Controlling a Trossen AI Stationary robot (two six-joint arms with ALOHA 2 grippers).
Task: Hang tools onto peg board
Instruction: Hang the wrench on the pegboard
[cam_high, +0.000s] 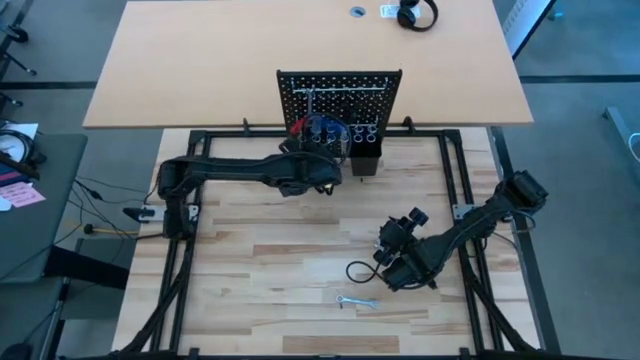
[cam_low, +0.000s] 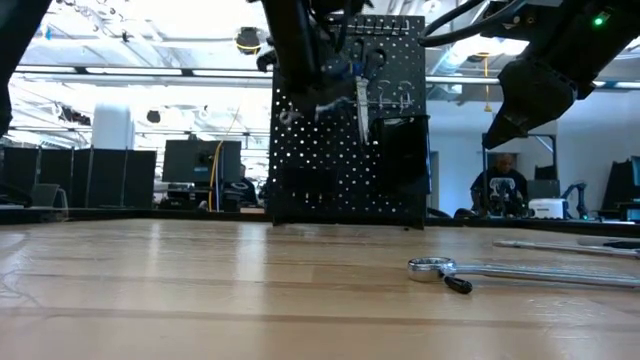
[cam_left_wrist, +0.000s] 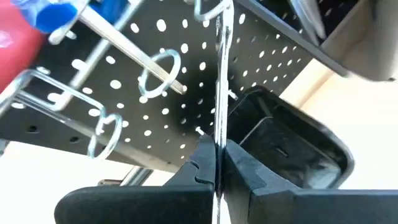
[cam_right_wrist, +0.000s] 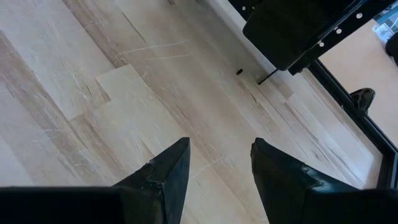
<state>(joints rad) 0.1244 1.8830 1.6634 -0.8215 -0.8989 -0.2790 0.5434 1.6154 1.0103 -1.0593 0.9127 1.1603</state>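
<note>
Nearest to us, in the low view, we see a flat silver wrench (cam_low: 520, 268) lying on the pale wooden table top (cam_low: 200, 300). From above, the same wrench (cam_high: 355, 301) sits just in front of our right claw (cam_high: 392, 262), close to it but not touched.

That right claw hovers over the front half of the table, a little right of centre. Its wrist view shows two dark fingers (cam_right_wrist: 165, 177) standing apart with only bare planks between them, so we read it as open and empty.

Farther back, our left claw (cam_high: 333, 172) is up against the upright black perforated metal peg board (cam_high: 340, 95). Its fingers (cam_left_wrist: 205, 162) are pinched tight on a thin silver wrench (cam_left_wrist: 221, 93) held upright, seen edge-on, rising straight out of the closed tips toward a silver wire hook (cam_left_wrist: 211, 9) above them on the panel. We cannot tell whether the wrench is already on that hook.

Beside the left claw, a silver ring hook (cam_left_wrist: 158, 73) carries a slim silver shaft that runs back to a blue handle (cam_left_wrist: 62, 12), with a red handle (cam_left_wrist: 15, 50) just beyond it. On the other side of the claw, near its tips, an open black cup (cam_left_wrist: 280, 140) sits at the board's base.

In the low view the held wrench (cam_low: 362, 105) hangs in front of the board's upper holes. Behind the board a person (cam_low: 500, 185) sits in the room.
</note>
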